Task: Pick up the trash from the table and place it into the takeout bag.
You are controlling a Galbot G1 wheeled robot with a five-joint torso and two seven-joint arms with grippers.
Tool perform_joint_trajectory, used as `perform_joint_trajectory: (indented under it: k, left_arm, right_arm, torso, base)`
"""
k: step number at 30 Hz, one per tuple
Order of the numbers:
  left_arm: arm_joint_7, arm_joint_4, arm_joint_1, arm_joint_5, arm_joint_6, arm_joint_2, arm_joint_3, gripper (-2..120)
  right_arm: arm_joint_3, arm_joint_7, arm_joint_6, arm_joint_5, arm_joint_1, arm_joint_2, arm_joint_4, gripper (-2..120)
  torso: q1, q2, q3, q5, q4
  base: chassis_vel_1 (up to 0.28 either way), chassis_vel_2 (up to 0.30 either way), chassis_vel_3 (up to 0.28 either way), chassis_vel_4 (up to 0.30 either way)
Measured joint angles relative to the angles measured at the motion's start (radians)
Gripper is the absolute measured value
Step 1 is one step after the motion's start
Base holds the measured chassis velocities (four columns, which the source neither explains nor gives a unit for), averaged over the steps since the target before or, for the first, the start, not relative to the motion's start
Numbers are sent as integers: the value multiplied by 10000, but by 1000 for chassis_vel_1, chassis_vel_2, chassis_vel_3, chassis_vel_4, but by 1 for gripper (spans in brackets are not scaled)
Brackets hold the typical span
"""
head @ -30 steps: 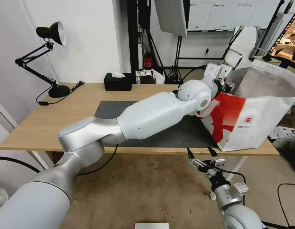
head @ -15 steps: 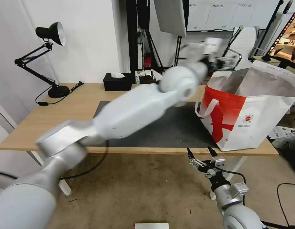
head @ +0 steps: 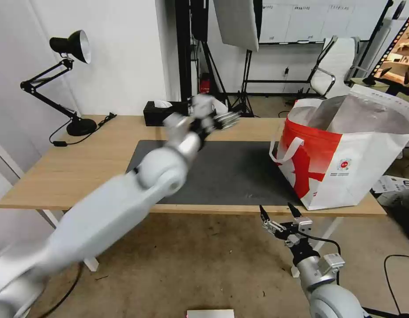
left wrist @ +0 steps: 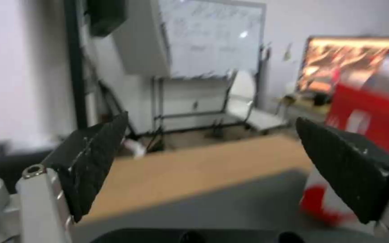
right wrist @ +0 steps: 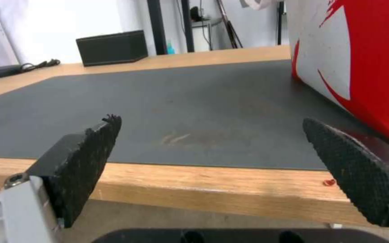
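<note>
Left gripper [head: 226,119], fingers spread and empty over the table [head: 103,145]; best lifted well clear of the bag [head: 346,163] while right gripper [head: 279,212], also spread, waits below.

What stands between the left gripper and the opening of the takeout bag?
Nothing visible. The left gripper, open and empty, is above the dark mat; the takeout bag stands at the table's right end with its top open.
</note>
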Motion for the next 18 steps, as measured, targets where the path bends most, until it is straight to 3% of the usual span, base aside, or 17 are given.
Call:
perform_joint_trajectory:
  k: [2, 3, 6, 7, 9, 10, 13, 18]
  left_arm:
    - [79, -669, 2033, 750, -97, 214, -1393, 100]
    - [79, -669, 2033, 750, -97, 214, -1393, 100]
    - [91, -1344, 4543, 1920, -461, -128, -2852, 100]
    - [91, -1344, 4543, 1920, -461, -128, -2852, 100]
    - [151, -1543, 6172, 3071, -992, -698, -3557, 100]
    - [151, -1543, 6172, 3071, -992, -698, -3557, 100]
    - [402, -1717, 8104, 4412, -1642, -1667, -4344, 100]
    - [678, -1973, 9627, 5489, -2149, -2496, -5038, 100]
  right_arm:
    - [1, 1, 0, 0, 0, 0, 0, 100]
    - [1, 1, 0, 0, 0, 0, 0, 100]
    - [0, 1, 0, 0, 0, 0, 0, 100]
    - [0, 1, 0, 0, 0, 0, 0, 100]
    - [1, 1, 0, 0, 0, 0, 0, 100]
    - [1, 1, 0, 0, 0, 0, 0, 100]
    - [0, 0, 0, 0, 0, 0, 0, 100]
    - [1, 1, 0, 0, 0, 0, 0, 100]
  torso:
    - [0, 0, -1, 4, -5]
    - [0, 0, -1, 4, -5]
    - [0, 0, -1, 5, -3]
    - [0, 0, -1, 5, -3]
    - [0, 1, -2, 6, -8]
    - [0, 1, -2, 6, -8]
    - [-1, 0, -1, 6, -3]
    - [-1, 1, -1, 11, -6]
  base:
    - [0, 0, 0, 0]
    - [0, 0, 0, 0]
    - [0, 0, 0, 0]
    - [0, 0, 0, 0]
    - [0, 0, 0, 0]
    - [0, 0, 0, 0]
    - [0, 0, 0, 0]
    - [0, 0, 0, 0]
